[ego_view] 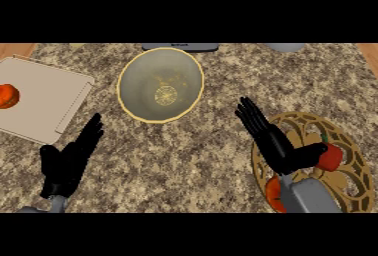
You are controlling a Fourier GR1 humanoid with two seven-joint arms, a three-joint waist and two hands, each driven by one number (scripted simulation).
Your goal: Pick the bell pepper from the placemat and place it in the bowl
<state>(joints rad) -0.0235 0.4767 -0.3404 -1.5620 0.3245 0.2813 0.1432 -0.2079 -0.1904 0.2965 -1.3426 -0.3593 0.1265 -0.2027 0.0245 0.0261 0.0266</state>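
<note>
The red bell pepper (pixel 331 157) with a green stem lies on the round gold openwork placemat (pixel 356 175) at the right. My right hand (pixel 275 146) is above it, fingers straight and pointing up-left, thumb stretched out against the pepper's left side. More red (pixel 274 194) shows below the wrist, and the hand and forearm hide what lies between. The yellow-rimmed grey bowl (pixel 161 85) stands empty at the upper middle, well left of the placemat. My left hand (pixel 68 162) rests open at the lower left, holding nothing.
A beige board (pixel 44 97) lies at the left edge with an orange round thing (pixel 7 96) on it. A dark object (pixel 181 47) and a grey one (pixel 284 47) sit at the counter's far edge. Speckled counter lies between bowl and placemat.
</note>
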